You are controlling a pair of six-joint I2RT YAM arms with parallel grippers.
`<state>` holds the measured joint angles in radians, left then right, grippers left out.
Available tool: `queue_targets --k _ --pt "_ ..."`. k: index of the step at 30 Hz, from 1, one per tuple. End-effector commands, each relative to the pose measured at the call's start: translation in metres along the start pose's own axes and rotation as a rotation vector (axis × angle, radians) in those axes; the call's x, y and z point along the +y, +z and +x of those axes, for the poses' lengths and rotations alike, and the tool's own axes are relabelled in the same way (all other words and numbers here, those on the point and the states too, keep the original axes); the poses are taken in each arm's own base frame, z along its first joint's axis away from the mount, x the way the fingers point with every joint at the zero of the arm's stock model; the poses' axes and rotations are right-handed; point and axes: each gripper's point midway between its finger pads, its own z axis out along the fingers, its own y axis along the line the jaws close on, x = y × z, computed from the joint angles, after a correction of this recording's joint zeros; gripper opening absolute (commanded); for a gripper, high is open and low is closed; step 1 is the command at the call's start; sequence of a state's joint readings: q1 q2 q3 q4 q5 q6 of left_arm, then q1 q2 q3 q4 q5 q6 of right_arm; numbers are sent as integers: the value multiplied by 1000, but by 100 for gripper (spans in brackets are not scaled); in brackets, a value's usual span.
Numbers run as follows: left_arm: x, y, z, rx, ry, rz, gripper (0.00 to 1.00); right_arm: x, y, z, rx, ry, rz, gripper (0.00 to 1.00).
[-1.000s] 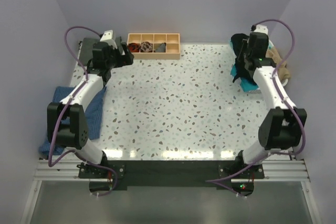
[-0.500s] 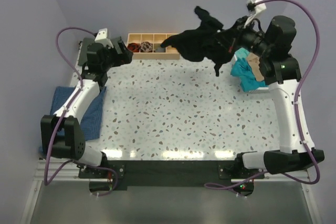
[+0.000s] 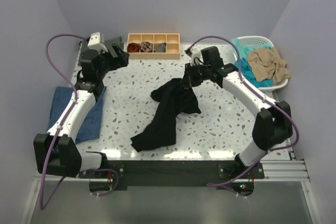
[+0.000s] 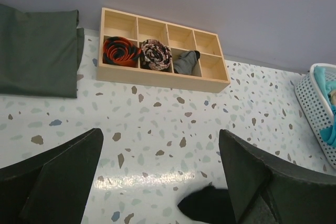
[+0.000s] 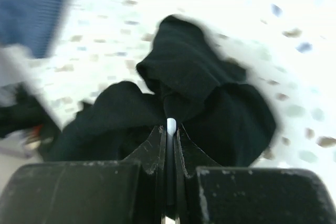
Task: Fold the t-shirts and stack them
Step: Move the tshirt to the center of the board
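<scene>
The right gripper is found clamped tight on a fold of the black t-shirt, which is left crumpled across the middle of the table. The left gripper is held wide apart and empty near the wooden tray. The tan t-shirt and teal t-shirt are noted in the white basket at far right.

The white-and-black left arm is stretched forward along the left side, with its wrist raised at the far end. The left gripper is held wide open, its two dark fingers set well apart. The white-and-black right arm is bent inward toward the middle. The right gripper is angled downward, its jaws pressed together on a fold of the large black t-shirt.
</scene>
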<state>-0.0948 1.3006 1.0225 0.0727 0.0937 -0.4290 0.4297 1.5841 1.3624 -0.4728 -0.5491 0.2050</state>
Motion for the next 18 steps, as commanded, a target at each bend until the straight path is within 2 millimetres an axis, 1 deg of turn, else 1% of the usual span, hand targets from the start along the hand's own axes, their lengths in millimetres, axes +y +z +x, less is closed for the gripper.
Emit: queue_targets --k 1,2,3,4,5,6,7,8,9,10,11,12,13,14,15,16,17,18 --pt "-6 -5 12 33 -20 18 96 -67 15 -5 -23 -44 280 0" --pt "-8 -5 17 49 -24 24 96 -71 20 -3 -8 -44 281 0" --pt "-11 -5 26 73 -28 38 96 -71 21 -7 11 -57 277 14" --pt "-13 -4 36 101 -32 53 96 -80 32 3 59 -44 283 37" --pt "-20 -5 46 124 -32 79 96 -86 32 3 73 -40 315 44" --pt "-25 -7 65 173 -36 114 96 -90 29 3 82 -29 347 59" --pt "-30 -9 78 201 -33 138 95 -99 26 3 78 -33 400 67" --pt "-44 -12 93 235 -24 176 95 -101 14 -4 49 -42 446 75" --pt "-47 -16 115 280 -17 181 94 -107 8 1 43 -41 489 77" --pt "-53 -18 130 318 -4 195 93 -110 -2 -1 21 -50 534 82" --pt "-72 -24 151 367 32 239 90 -113 -24 -12 -37 -67 615 88" --pt "-71 -28 172 416 52 216 86 -117 -33 -6 -30 -77 658 89" --pt "-77 -33 185 440 68 222 85 -118 -45 -9 -50 -83 697 90" --pt "-89 -41 200 469 88 246 85 -118 -54 -9 -58 -84 726 91" --pt "-82 -47 216 497 96 211 85 -110 -65 -7 -59 -84 721 91" --pt "-83 -51 222 505 93 208 87 -107 -68 -4 -56 -81 706 91" --pt "-88 -58 230 519 82 222 88 -100 -67 0 -47 -76 675 91" --pt "-91 -66 236 526 75 244 88 -89 -65 8 -35 -52 613 91"
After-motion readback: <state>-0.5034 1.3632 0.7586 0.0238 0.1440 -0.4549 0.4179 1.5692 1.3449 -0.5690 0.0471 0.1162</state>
